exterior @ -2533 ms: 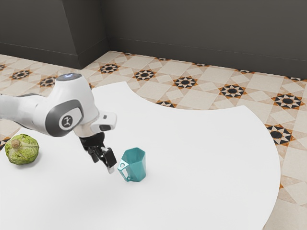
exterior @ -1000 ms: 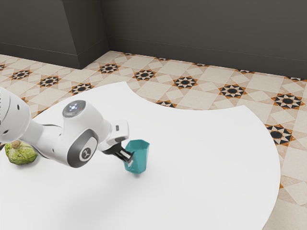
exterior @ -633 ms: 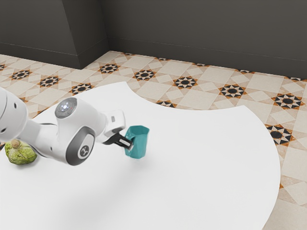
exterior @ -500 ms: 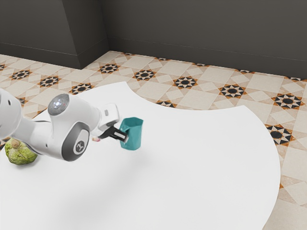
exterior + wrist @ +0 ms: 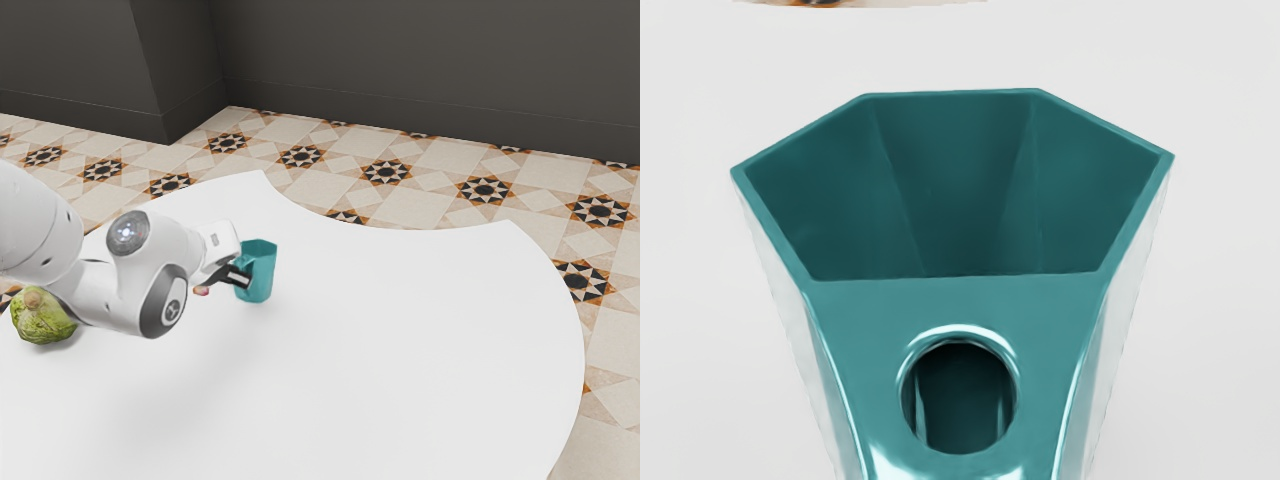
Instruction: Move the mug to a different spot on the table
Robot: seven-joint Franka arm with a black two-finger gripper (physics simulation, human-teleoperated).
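In the exterior view the white arm [image 5: 120, 285] comes in from 9 o'clock and lies low over the white table [image 5: 420, 360]; its black gripper [image 5: 237, 277] points toward 3 o'clock; the jaws stand narrow, closed on the handle side of the mug [image 5: 256, 268], one finger above the other, so the mug is held between them. The mug is teal with flat faceted sides, and it stands close to upright with its mouth up; it is toward 10 o'clock from the table's middle, not far from the curved edge at 12 o'clock; whether its base rests on the tabletop or hangs just above it, I cannot tell. A green cabbage [image 5: 40, 315] sits on the table at about 9 o'clock from the mug, well apart from it, partly behind the arm's elbow. Beyond the table a tiled floor [image 5: 450, 185] with star patterns runs toward 12 o'clock up to a dark wall [image 5: 400, 50].

In the wrist view the mug [image 5: 960, 230] sits right under the hand; its rim is six-sided and the inside looks empty; the handle [image 5: 960, 335] faces the hand, with an oval hole through it; bare white table [image 5: 700, 110] shows on both sides of the mug and beyond it.
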